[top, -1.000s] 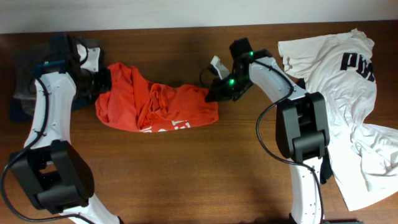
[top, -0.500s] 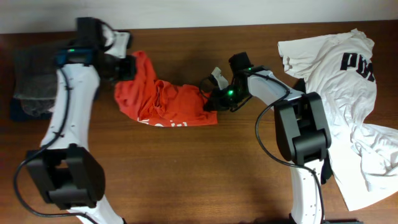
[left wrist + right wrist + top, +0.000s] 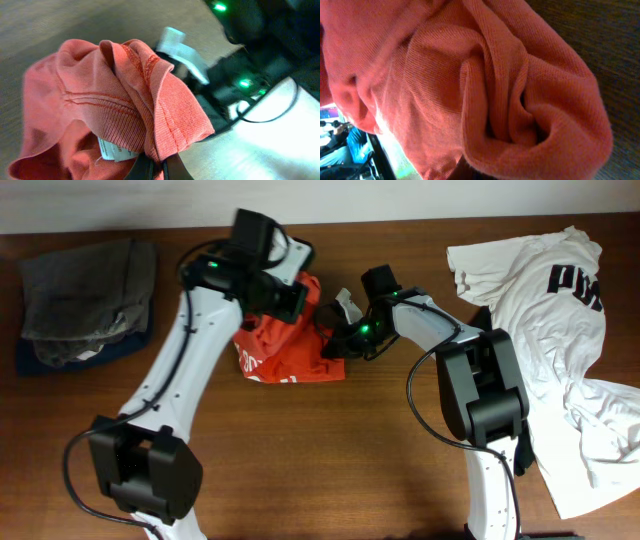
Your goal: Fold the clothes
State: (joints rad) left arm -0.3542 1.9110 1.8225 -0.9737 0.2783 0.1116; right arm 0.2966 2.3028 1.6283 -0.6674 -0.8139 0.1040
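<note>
The red-orange T-shirt shows white lettering at its lower edge and a white label inside. The white T-shirt carries black letters. At the left, a grey garment covers a dark blue cloth. The worktop is brown with wood grain. The arms are white and black.

A dark brown wooden table fills the view, its grain running lengthwise. Along its far edge stands a plain pale wall. Soft, even light falls across the tabletop.

Brown wooden table, perhaps pale wall.
</note>
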